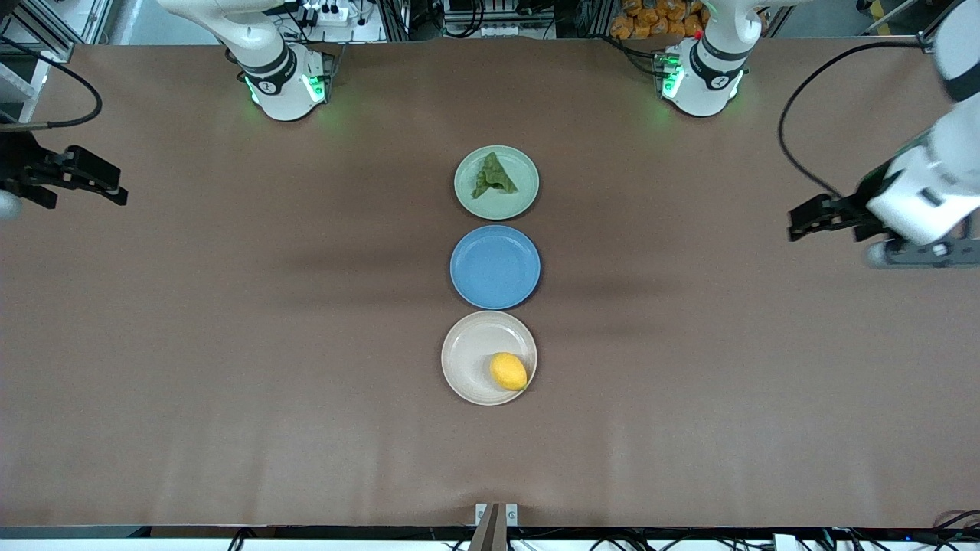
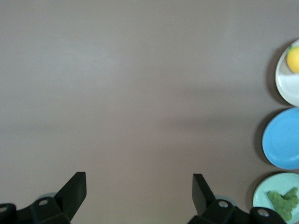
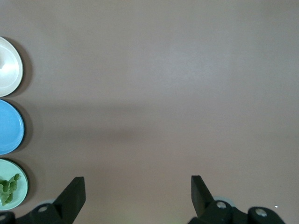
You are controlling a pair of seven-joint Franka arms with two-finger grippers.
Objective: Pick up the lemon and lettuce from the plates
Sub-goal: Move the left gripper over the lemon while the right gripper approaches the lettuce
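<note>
The lettuce [image 1: 493,177] lies on the mint green plate [image 1: 524,185], the plate farthest from the front camera. The lemon [image 1: 508,371] lies on the beige plate [image 1: 465,360], the nearest one. My left gripper [image 1: 800,222] is open and empty, up over bare table at the left arm's end. My right gripper [image 1: 115,187] is open and empty over bare table at the right arm's end. The left wrist view shows the lemon [image 2: 294,59] and the lettuce [image 2: 283,202] at its edge, with the left gripper [image 2: 139,184] open. The right wrist view shows the lettuce [image 3: 8,188] and the open right gripper [image 3: 138,186].
A blue plate [image 1: 495,267] with nothing on it sits between the two other plates; it also shows in the left wrist view [image 2: 282,138] and the right wrist view [image 3: 9,127]. The brown table [image 1: 230,344] spreads wide on both sides of the plate row.
</note>
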